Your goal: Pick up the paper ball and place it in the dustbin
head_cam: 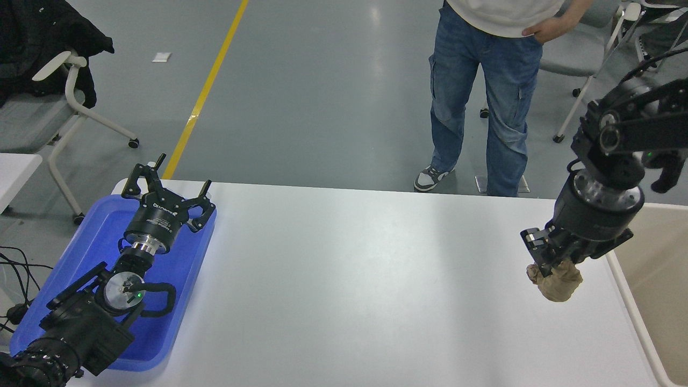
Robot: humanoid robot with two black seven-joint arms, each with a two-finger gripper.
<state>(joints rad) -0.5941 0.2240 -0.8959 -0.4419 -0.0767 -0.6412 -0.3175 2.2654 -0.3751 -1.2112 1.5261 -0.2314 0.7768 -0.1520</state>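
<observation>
Dustbin stands against the bench's right edge, beige with a pale rounded rim; only its left part is in frame, and the visible inside shows nothing in it. Blue tray sits at the bench's left end; nothing loose lies in it, but the left arm lies over it, parked.

Left gripper hangs over the tray's far end, jaws spread wide, holding nothing.

Right gripper points down near the bench's right side, jaws closed on the top of the paper ball. The ball, tan and crumpled, hangs below the jaws, clear of the bench top and just left of the dustbin's rim, not over the opening.

White bench is bare through the middle, wide open room between tray and right gripper. Its far edge runs across the picture, with rounded corners.

Beyond the far edge: grey floor, a yellow floor line, a wheeled chair at left with a dark garment on it. A person in blue jeans stands near the far right side, a hand at the hip.
</observation>
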